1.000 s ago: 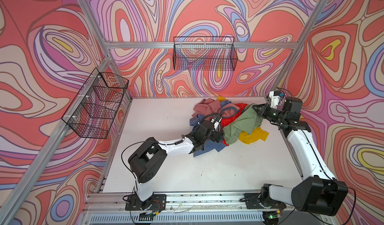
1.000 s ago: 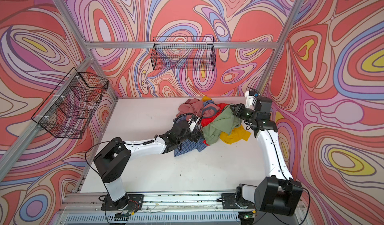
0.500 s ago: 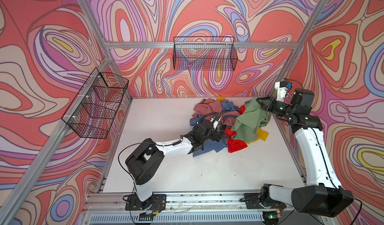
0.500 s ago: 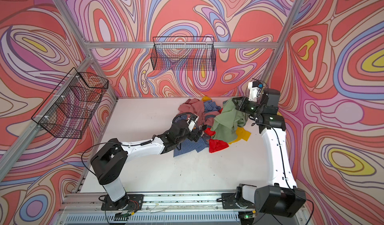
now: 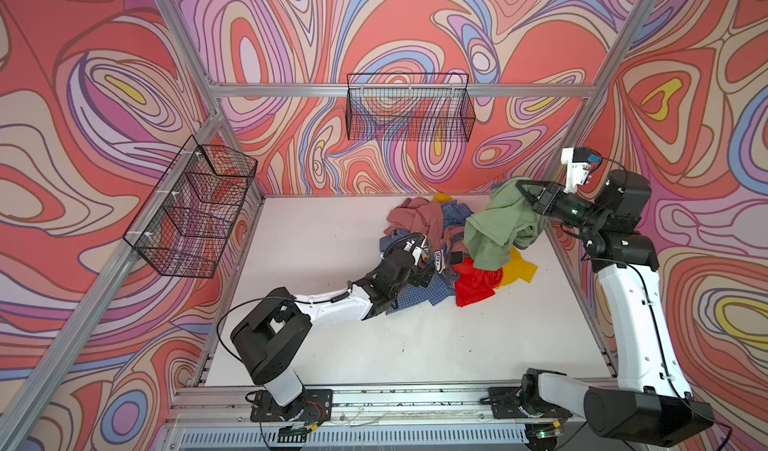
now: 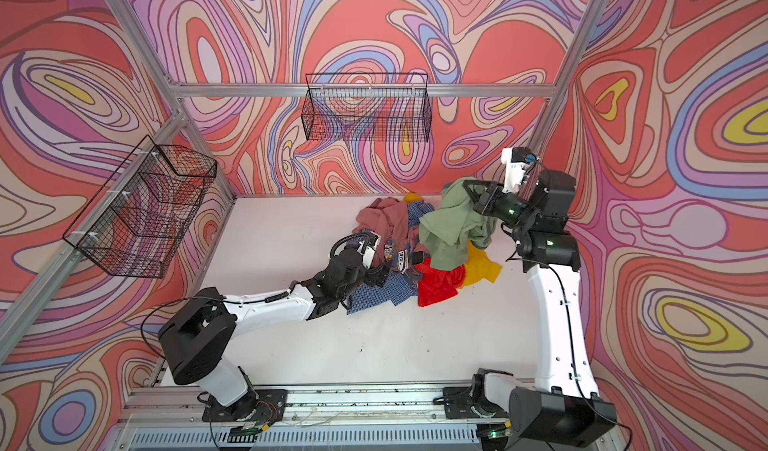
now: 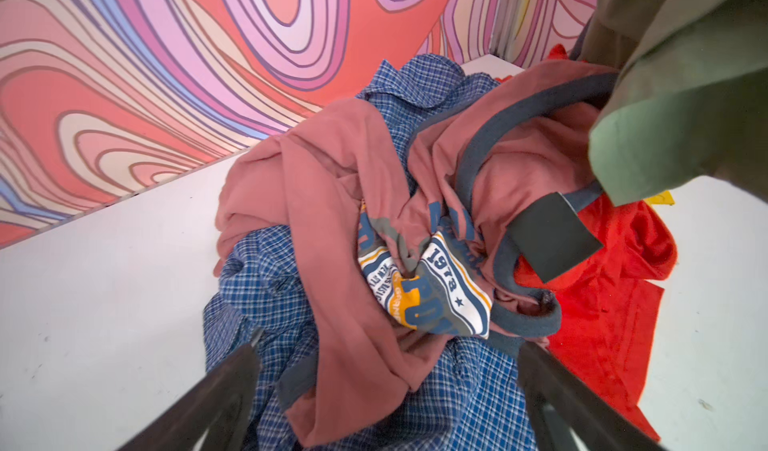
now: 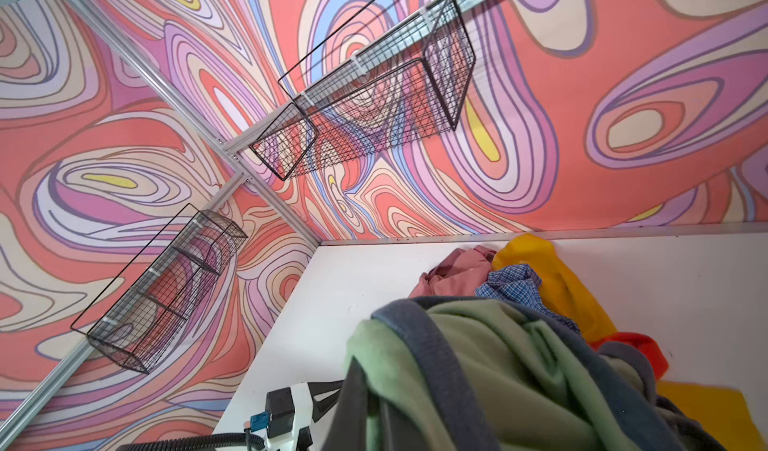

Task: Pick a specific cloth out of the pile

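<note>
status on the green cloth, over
Right pincer shut on green cloth, held above the pile. Left pincer open, low over pile. Hem hangs near red garment.

I see a plain sage-green cloth (image 5: 494, 224), a dusty-pink top (image 7: 324, 187), a blue-and-white checked shirt (image 7: 266, 286), a red garment (image 5: 473, 289), a yellow garment (image 5: 519, 268), black wire baskets (image 5: 409, 112), swirled coral-lilac walls (image 5: 374, 33), a white table (image 5: 332, 228)

White table (image 5: 332, 345), flat and mostly bare up front, with a few dark specks on it. Toward the far right sits the pile (image 5: 432, 237). The blue checked shirt (image 5: 415, 294) is spread on the near side. The red garment (image 5: 473, 289) touches it, and the yellow garment (image 5: 519, 268) lies just past that, all on the surface. The dusty-pink top (image 5: 415, 217) is at the back, possibly resting on the blue check rather than the table.
</note>
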You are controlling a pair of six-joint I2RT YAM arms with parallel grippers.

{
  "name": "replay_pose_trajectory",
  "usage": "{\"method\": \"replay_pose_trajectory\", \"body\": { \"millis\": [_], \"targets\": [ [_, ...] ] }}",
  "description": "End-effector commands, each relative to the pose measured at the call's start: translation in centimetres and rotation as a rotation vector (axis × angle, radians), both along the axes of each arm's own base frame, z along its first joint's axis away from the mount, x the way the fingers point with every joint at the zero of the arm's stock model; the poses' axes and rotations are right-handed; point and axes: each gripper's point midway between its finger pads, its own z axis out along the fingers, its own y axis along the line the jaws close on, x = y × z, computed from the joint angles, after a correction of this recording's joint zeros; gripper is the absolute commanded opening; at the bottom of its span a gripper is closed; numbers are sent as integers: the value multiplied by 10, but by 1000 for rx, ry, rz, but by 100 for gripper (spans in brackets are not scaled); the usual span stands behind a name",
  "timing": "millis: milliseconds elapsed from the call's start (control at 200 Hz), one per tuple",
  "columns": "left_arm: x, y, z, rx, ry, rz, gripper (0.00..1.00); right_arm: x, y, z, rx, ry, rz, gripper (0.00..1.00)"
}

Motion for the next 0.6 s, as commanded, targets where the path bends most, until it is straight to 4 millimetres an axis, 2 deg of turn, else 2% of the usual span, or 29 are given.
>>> {"method": "replay_pose_trajectory", "body": {
  "millis": [0,275,551,581,596],
  "targets": [
    [3,25,29,-92,-79,111,100,-13,27,27,7,-122,98,0],
    [-13,69,43,-118,-133,219,100,-23,110,42,-35,-200,284,0],
    [-36,127,62,-215,-226,367,100,-39,194,41,-50,-222,493,0],
    [-38,131,69,-232,-242,379,100,-41,202,41,-47,-223,516,0],
    [-42,136,58,-211,-231,384,100,-41,206,40,-44,-219,524,0]
  ]
}}
